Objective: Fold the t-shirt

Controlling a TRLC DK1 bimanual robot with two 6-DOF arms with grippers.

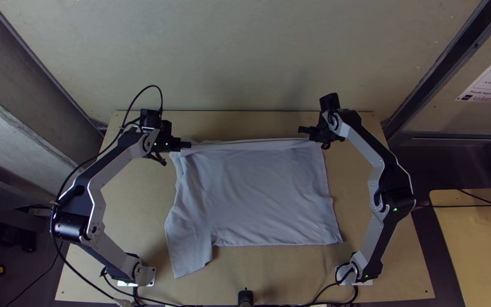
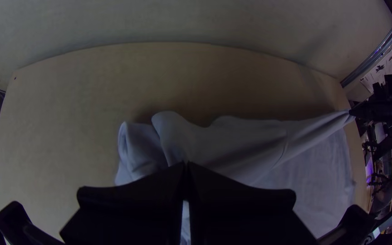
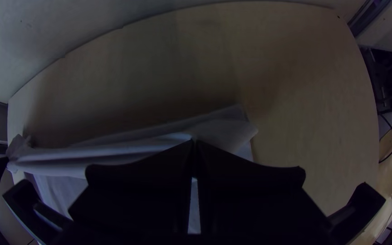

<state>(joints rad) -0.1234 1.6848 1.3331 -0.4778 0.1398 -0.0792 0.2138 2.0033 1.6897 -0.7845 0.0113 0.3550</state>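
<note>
Our left gripper has its fingers brought together on a pinch of pale, thin cloth, and our right gripper is closed in the same way, near the other end of the same long side. Between the two, the far edge of the t-shirt runs nearly straight and looks a little lifted, with long soft creases strung from pinch to pinch. Just past the right fingers a small flap of corner pokes out free; beside the left ones the cloth is bunched in rounded folds, perhaps the other sleeve. From there the rest lies mostly spread on the worktop, between our two arms, with one sleeve sticking out towards the near edge on the left side and light ripples across the body. We judge the cloth light and limp: it should weigh next to nothing, cannot be broken by a firm pinch, but will sag and wrinkle wherever we leave it slack. These two holds near the ends of the long side seem the right ones for a fold over towards the near edge, so we want both grippers to lift and travel evenly. If one runs ahead, the layers will likely skew; if we pull too hard, the shallow pinch on the right may slip. The near sleeve probably needs tucking in, best taken by its open end.
</note>
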